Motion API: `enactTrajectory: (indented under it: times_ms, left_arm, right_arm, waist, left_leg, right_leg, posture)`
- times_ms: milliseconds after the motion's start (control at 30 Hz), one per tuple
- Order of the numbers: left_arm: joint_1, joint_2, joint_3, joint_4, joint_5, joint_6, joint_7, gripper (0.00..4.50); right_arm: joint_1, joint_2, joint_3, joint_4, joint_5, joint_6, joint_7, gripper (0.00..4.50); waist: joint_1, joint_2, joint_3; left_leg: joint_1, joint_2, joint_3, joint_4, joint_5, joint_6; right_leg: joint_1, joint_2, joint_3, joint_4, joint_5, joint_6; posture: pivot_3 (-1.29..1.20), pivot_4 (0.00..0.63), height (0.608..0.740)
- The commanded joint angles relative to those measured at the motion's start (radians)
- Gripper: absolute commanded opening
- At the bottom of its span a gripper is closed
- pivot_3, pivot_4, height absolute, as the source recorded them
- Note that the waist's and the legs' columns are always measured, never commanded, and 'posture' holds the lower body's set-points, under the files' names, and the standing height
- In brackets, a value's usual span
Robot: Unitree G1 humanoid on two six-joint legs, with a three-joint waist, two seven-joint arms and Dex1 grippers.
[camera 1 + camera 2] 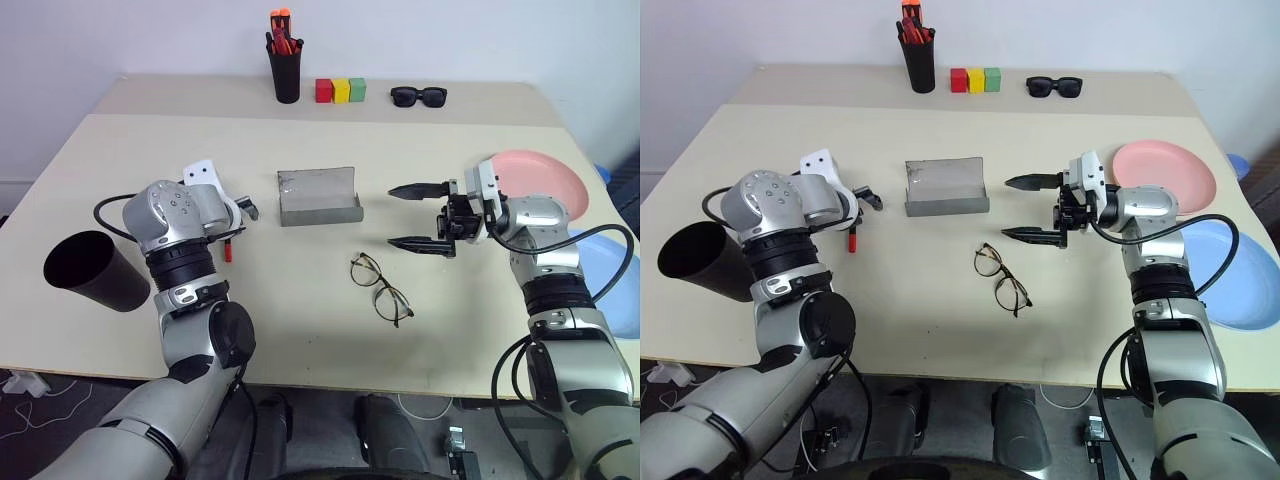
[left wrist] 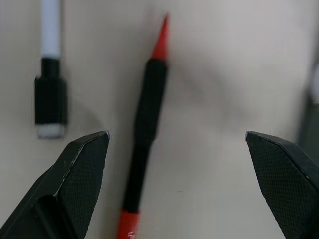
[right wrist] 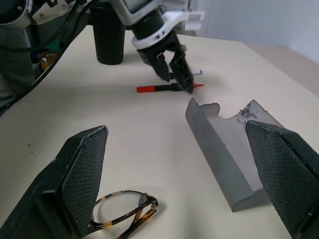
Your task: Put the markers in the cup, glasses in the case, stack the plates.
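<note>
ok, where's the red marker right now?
The red marker lies on the table on the robot's left, under the open left end effector, beside the white marker, between cup and case.

The case (image 1: 319,197) lies at frame centre on the table (image 1: 300,320), the glasses (image 1: 380,286) below it. The cup (image 1: 95,270) lies at far left. Two markers (image 3: 169,87) lie left of the case. Two plates (image 1: 1200,230) sit at right, one above the other.
</note>
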Motion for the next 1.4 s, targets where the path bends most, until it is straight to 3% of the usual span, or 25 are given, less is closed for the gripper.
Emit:
enactTrajectory:
  times_ms: [33,467,600,800,900,1033,1200,1400]
  left_arm:
    - [-0.048,0.019,0.022,0.023,0.043,-0.004,0.010,4.50]
    - [-0.160,0.083,0.065,0.294,0.089,-0.137,0.030,4.50]
    - [-0.179,0.089,0.063,0.345,0.085,-0.153,0.030,3.22]
    - [-0.183,0.087,0.063,0.360,0.081,-0.154,0.028,0.15]
    - [-0.181,0.082,0.071,0.350,0.072,-0.145,0.020,0.15]
    - [-0.166,0.067,0.028,0.251,-0.001,-0.090,-0.111,0.15]
    - [-0.088,0.065,-0.134,-0.066,-0.058,-0.090,-0.256,0.15]
    - [0.077,0.113,-0.297,-0.390,-0.014,-0.312,-0.329,0.15]
  right_arm:
    - [0.011,0.006,-0.025,-0.054,0.017,0.000,-0.009,4.46]
    - [0.047,0.009,-0.025,-0.105,0.021,0.017,-0.033,4.46]
    - [0.056,0.011,-0.025,-0.124,0.024,0.022,-0.041,4.50]
    - [0.062,0.009,-0.026,-0.135,0.024,0.026,-0.051,4.50]
    - [0.066,0.008,-0.025,-0.139,0.025,0.027,-0.054,4.50]
    - [0.071,0.008,-0.028,-0.148,0.023,0.029,-0.069,4.50]
    - [0.092,0.019,-0.037,-0.188,0.039,0.048,-0.107,4.50]
    - [0.148,0.065,-0.074,-0.264,0.101,0.076,-0.152,4.50]
  waist:
    - [0.001,0.000,0.000]
    - [0.000,0.000,0.000]
    - [0.000,0.000,0.000]
    - [0.004,0.000,0.000]
    - [0.003,0.000,0.000]
    - [0.003,0.000,0.000]
    - [-0.004,0.000,0.000]
    - [-0.011,0.000,0.000]
  left_leg:
    - [0.000,0.000,0.000,0.000,0.000,0.000]
    - [-0.001,0.000,0.000,0.000,0.000,0.000]
    - [-0.001,0.000,0.000,0.000,0.000,0.000]
    - [-0.001,0.000,0.000,0.000,0.000,0.000]
    - [-0.002,-0.001,0.000,0.001,0.000,0.000]
    - [-0.003,-0.001,0.000,0.001,0.000,0.000]
    - [-0.009,-0.001,0.000,0.001,0.001,-0.002]
    - [-0.009,0.000,0.000,0.001,0.003,-0.005]
  right_leg:
    - [0.000,0.000,0.000,0.000,0.000,0.000]
    - [-0.001,0.000,0.000,0.000,0.000,0.001]
    - [-0.002,0.000,0.000,0.001,0.001,0.001]
    - [-0.002,0.000,0.000,0.001,0.001,0.001]
    - [-0.002,-0.001,0.000,0.001,0.001,0.002]
    - [-0.002,-0.001,0.000,0.001,0.001,0.002]
    - [-0.009,-0.001,0.000,0.002,0.001,0.002]
    - [-0.012,-0.001,0.001,0.007,0.001,0.002]
  posture:
    - [0.00,0.150,0.740]
    - [0.00,0.150,0.740]
    - [0.00,0.150,0.740]
    - [0.00,0.150,0.740]
    - [0.00,0.150,0.740]
    - [0.00,0.150,0.740]
    - [0.00,0.150,0.740]
    - [0.00,0.150,0.740]
